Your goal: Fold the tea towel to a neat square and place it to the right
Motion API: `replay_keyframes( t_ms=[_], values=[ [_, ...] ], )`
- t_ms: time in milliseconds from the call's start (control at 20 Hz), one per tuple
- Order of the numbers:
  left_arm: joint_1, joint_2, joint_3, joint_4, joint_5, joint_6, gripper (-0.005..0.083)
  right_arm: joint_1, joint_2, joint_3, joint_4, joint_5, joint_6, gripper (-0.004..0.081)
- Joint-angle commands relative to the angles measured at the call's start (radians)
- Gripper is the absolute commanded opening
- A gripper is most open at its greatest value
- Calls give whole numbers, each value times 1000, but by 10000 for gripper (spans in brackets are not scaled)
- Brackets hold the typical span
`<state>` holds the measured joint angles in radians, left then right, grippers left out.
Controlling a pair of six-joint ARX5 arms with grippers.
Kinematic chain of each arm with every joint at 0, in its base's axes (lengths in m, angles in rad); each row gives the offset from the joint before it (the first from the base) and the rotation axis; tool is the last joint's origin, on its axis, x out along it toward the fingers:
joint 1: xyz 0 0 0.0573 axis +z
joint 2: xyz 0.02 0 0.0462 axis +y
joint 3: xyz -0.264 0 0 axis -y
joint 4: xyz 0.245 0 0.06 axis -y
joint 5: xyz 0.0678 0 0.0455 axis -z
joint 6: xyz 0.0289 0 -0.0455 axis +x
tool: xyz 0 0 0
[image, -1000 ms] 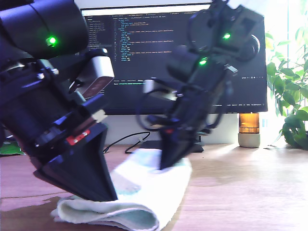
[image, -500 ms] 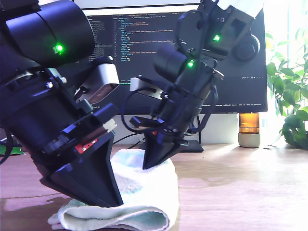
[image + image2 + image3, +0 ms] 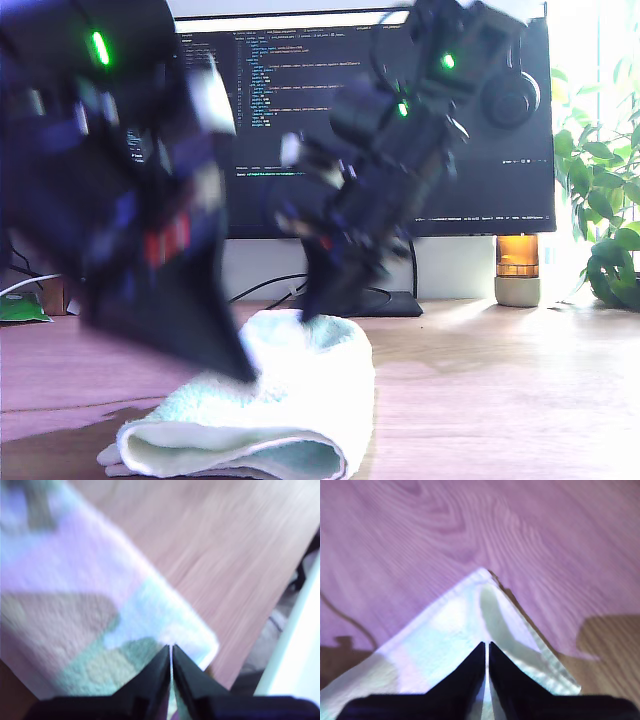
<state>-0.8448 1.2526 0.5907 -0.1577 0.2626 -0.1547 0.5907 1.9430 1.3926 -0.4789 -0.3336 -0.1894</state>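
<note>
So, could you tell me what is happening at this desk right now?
Two robot arms are working on a white tea towel lying folded over on the wooden desk in front of a monitor. Both wrist views show closed jaws over the cloth: my first gripper near one towel edge, my second gripper by a corner. Whether either pinches fabric is unclear.

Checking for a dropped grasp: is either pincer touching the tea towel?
Cannot tell. Both wrist views show my first pincer and second pincer closed over the tea towel, but none plainly shows contact or gap; the exterior view is motion-blurred.

Low desk-level exterior view facing monitor (image 3: 400, 120), wrist views close above towel (image 3: 290, 400)
</note>
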Motion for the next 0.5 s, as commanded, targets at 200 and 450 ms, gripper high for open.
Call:
replay_keyframes(
  t_ms=[200,450],
  values=[
    [2,-43,-14,-2,-148,114,-24,2,-140,-5,-90,0,-71,-13],
    [45,-43,-29,123,-134,182,-24,2,-278,-26,-98,3,-84,-13]
  ],
)
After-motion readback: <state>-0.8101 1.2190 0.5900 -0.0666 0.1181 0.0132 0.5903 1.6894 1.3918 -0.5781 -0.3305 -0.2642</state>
